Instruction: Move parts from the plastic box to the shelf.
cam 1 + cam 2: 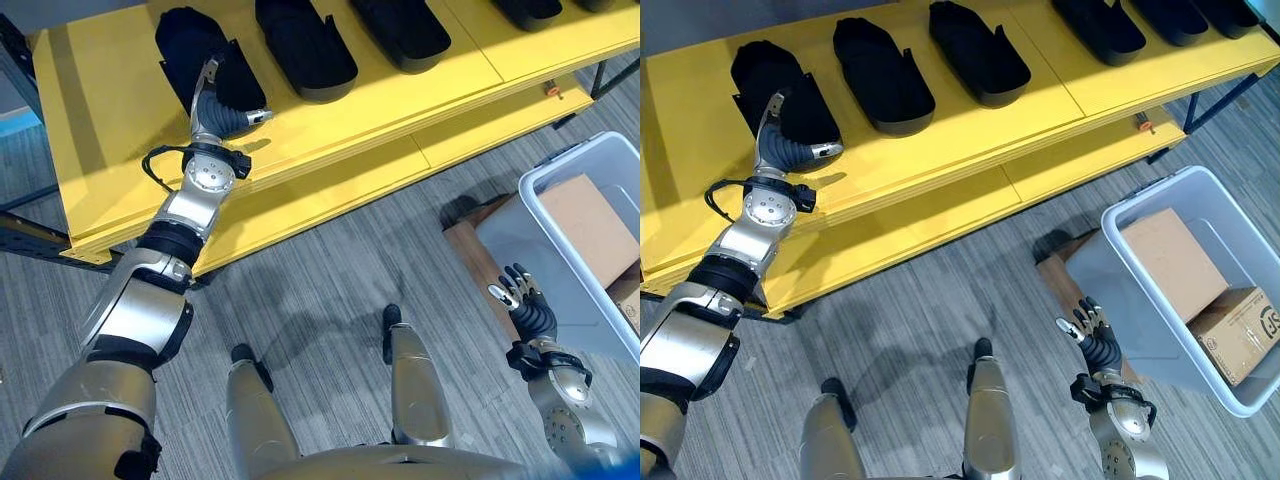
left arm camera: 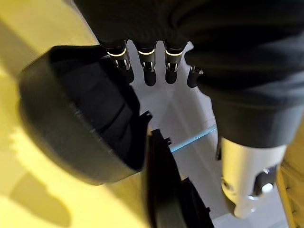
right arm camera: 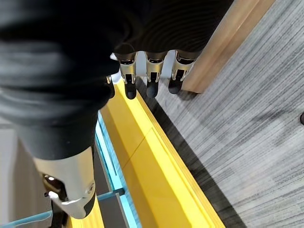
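Yellow shelf [image 1: 940, 140] carries a row of black parts [image 1: 883, 75]; grey plastic box [image 1: 1120, 290] on the floor [image 1: 940, 300]

1. The right hand [image 3: 95, 80] has relaxed fingers [image 3: 152, 76] and holds nothing.
2. The thumb [image 3: 71, 185] is apart from them.
3. Past the fingers are the yellow shelf [image 3: 156, 175], a wooden board [image 3: 223, 42] and grey floor [image 3: 247, 142].

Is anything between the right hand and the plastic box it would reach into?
Nothing visible. The right hand hangs open beside the plastic box's near wall, over a wooden board. Inside the box lie cardboard boxes.
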Robot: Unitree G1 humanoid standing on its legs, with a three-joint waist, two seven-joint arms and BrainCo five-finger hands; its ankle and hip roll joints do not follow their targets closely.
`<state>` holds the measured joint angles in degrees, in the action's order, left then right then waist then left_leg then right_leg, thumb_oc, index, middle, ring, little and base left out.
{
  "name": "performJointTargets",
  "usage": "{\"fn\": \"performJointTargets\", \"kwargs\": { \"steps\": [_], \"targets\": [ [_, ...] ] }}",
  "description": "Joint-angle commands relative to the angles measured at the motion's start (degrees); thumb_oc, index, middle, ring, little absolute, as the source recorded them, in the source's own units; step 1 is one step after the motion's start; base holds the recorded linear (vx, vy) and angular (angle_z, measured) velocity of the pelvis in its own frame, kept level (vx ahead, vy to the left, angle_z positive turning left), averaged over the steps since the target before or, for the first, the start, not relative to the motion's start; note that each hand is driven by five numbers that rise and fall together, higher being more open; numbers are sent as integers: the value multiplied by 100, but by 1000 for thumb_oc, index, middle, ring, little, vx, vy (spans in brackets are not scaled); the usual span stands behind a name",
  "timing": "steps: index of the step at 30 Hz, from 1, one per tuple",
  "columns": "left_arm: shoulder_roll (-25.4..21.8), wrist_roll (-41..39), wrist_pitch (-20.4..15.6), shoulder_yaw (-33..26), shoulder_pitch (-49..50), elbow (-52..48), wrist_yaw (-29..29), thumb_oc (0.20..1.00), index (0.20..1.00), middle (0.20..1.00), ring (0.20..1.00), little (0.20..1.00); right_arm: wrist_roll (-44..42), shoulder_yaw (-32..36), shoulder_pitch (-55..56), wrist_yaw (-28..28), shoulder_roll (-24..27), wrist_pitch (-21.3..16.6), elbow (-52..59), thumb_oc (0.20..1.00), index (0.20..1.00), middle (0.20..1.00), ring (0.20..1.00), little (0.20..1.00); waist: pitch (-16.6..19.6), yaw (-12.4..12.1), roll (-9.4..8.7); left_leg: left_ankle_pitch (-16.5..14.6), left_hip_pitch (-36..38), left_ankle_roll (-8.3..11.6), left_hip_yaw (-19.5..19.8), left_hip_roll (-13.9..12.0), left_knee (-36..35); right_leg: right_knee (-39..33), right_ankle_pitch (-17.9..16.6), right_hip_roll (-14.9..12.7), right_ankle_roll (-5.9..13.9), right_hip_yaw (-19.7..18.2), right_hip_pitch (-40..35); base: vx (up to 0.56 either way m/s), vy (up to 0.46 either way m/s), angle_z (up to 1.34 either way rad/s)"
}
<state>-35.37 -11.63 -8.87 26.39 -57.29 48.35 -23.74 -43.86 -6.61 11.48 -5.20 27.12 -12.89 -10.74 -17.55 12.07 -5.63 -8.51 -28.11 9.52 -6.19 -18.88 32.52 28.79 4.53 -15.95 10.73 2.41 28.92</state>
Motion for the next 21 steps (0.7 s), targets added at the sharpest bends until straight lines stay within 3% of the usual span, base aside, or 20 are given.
{"fn": "performJointTargets", "kwargs": {
  "steps": [1,8,14,21],
  "targets": [
    [-319,257,-100,37,-252,138,-61,1000,1000,1000,1000,1000,-179,369,-1,23,151,-235,-5,1000,1000,1000,1000,1000,147,-20,-42,787,-72,-47,-70,-26,-501,156,-283,162,-48,-285,30,0,0,0],
    [-374,210,-195,73,-269,-66,-49,1000,1000,1000,1000,1000,-163,388,23,54,152,-236,5,1000,1000,1000,1000,1000,151,-23,-27,790,-34,-42,-74,-20,-511,156,-283,161,-48,-288,1,0,0,0],
    [-455,39,-502,-255,369,-1393,-30,1000,1000,1000,1000,1000,-160,451,6,44,68,-242,44,1000,1000,1000,1000,1000,127,-115,-11,921,-96,-90,-45,10,-565,143,-368,162,-91,-265,39,-28,-2,1],
    [-533,-255,-846,-1257,1748,-3421,128,1000,1000,1000,1000,1000,-92,607,2,-25,-52,-231,83,1000,1000,1000,1000,1000,-12,-309,24,897,-3,-101,1,56,-576,172,-301,139,-137,-207,-110,2,0,0]
  ]
}}
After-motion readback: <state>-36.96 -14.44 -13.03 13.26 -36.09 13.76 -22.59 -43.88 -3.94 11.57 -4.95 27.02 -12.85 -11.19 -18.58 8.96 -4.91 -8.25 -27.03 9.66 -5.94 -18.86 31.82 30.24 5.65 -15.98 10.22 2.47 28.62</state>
